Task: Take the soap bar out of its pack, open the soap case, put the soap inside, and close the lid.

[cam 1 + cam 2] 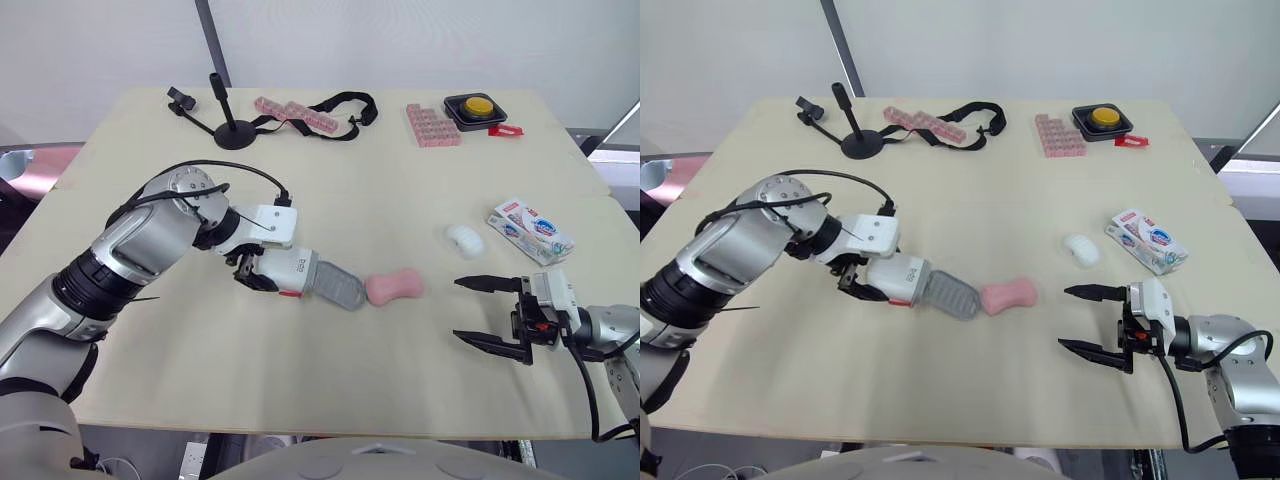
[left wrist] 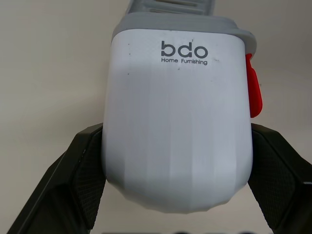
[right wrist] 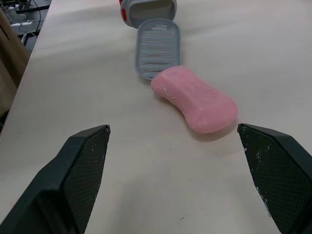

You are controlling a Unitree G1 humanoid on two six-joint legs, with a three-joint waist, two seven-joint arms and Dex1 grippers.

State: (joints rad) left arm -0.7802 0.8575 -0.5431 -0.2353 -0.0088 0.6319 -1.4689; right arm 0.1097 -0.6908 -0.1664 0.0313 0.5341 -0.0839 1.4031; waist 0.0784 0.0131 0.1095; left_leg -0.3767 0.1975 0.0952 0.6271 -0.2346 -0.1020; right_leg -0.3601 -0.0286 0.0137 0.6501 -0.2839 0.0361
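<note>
A: Gripping anything, that left gripper (image 2: pixel 176 146)?
B: Yes, it's clamped on the white soap case (image 1: pixel 292 272). The case's grey tray (image 1: pixel 340 286) sticks out and touches the pink soap bar (image 1: pixel 394 287).
A: And the right gripper (image 1: pixel 458 309)?
B: Its fingers are spread wide and hold nothing. It's near the soap bar, on the side opposite the tray. The soap pack (image 1: pixel 530 231) lies well apart from the soap bar, to its right.

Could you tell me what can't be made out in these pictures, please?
Soap case interior: its white shell blocks it in the left wrist view; the right wrist view's edge cuts it off.
Soap pack print: too small in the eye views.
White lump beside it: too small to identify.
Soap bar on the tray or only touching: the soap hides the tray's end.
</note>
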